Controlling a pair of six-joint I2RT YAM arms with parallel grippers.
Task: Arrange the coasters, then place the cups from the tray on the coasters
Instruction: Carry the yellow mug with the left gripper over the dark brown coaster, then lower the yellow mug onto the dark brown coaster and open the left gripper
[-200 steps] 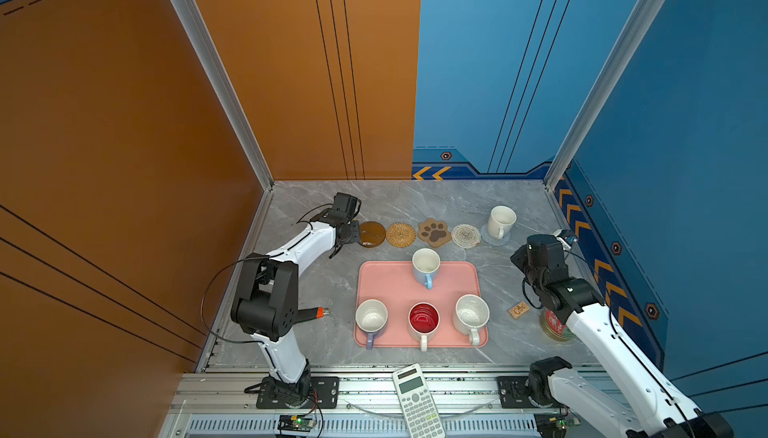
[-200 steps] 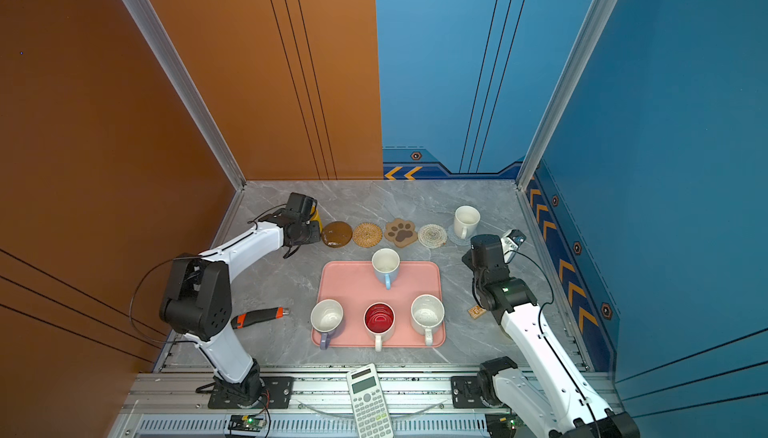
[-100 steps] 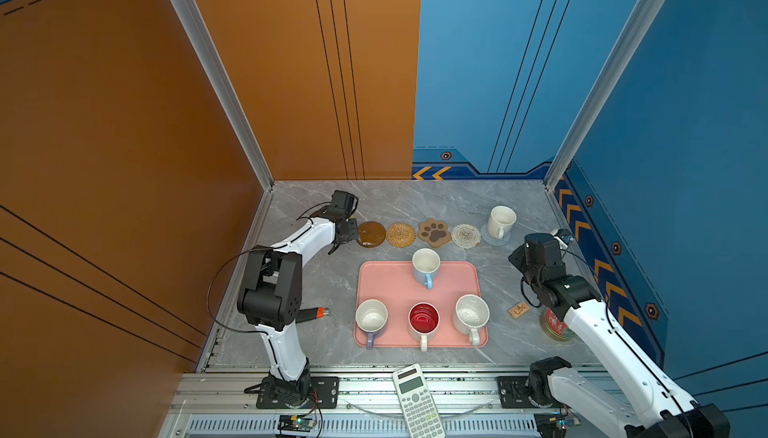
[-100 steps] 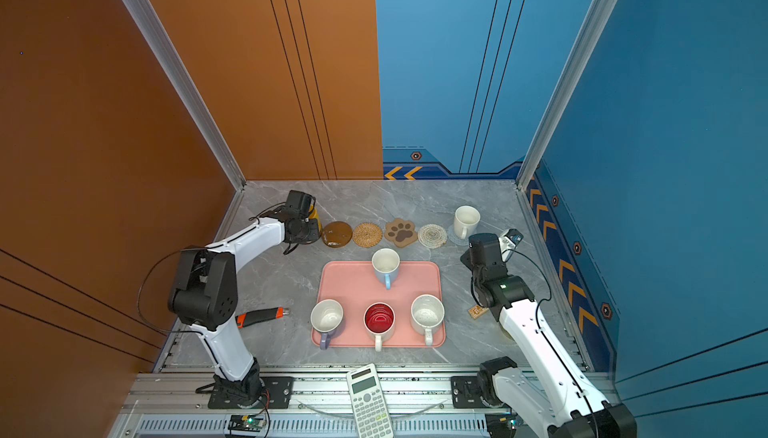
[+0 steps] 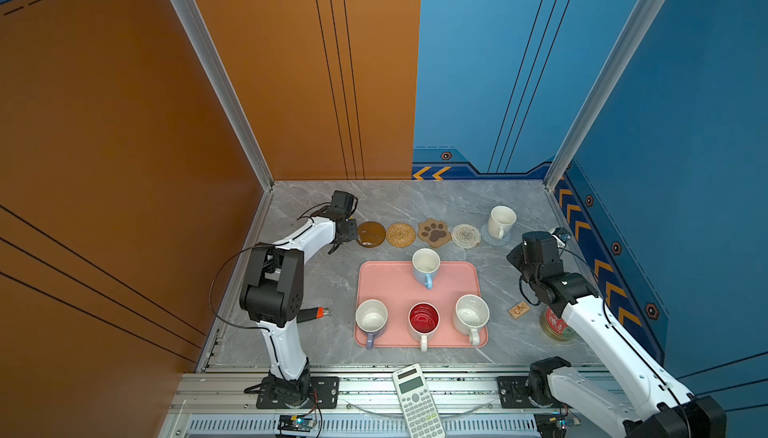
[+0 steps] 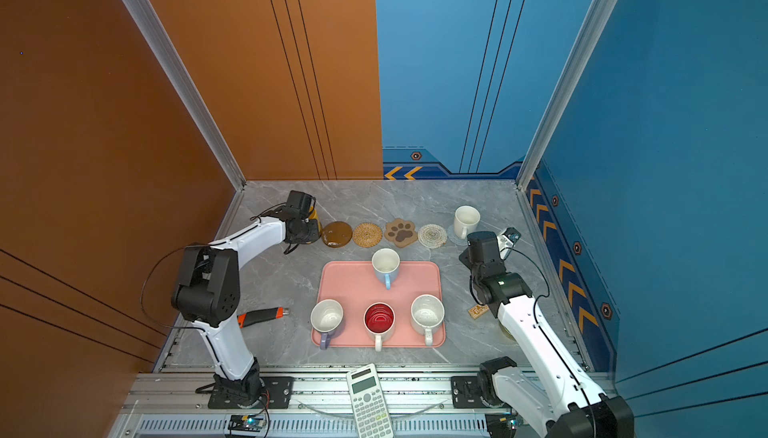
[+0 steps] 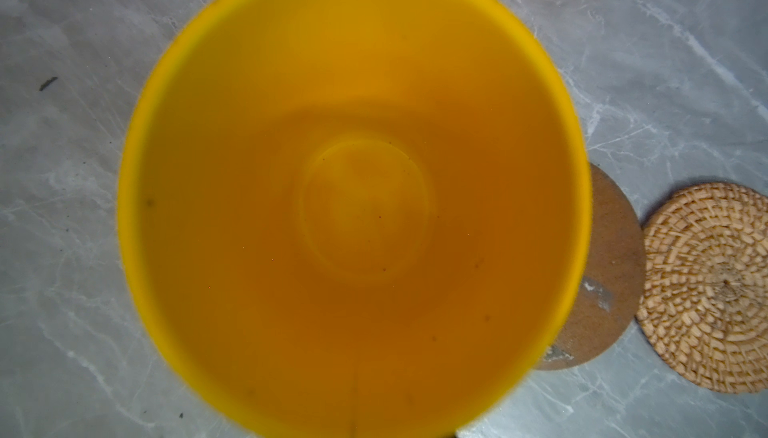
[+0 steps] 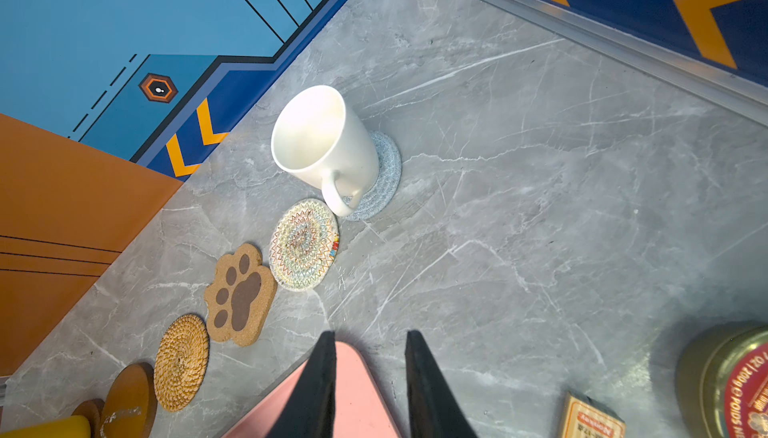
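My left gripper (image 6: 305,228) is at the left end of the coaster row, shut on the yellow cup (image 7: 353,207), which hides its jaws. To its right lie a dark brown disc (image 5: 371,233), a tan woven disc (image 5: 401,234), a paw coaster (image 5: 434,231) and a white woven round (image 5: 465,235). A plain white cup (image 5: 500,221) stands on the pale-blue round (image 8: 384,182). A second dark disc (image 8: 87,411) peeks out beside the yellow cup. The pink tray (image 5: 386,282) holds several cups. My right gripper (image 8: 370,334) hangs open and empty over the tray's far right corner.
A red-lidded tin (image 5: 555,326) and a small box (image 5: 518,310) sit right of the tray, near my right arm. An orange-tipped tool (image 5: 311,313) lies left of the tray. A calculator (image 5: 415,398) rests on the front rail. Walls close in the table's back and sides.
My left arm has shifted slightly with the yellow cup at the row's left end. My right gripper has drifted a little toward the back.
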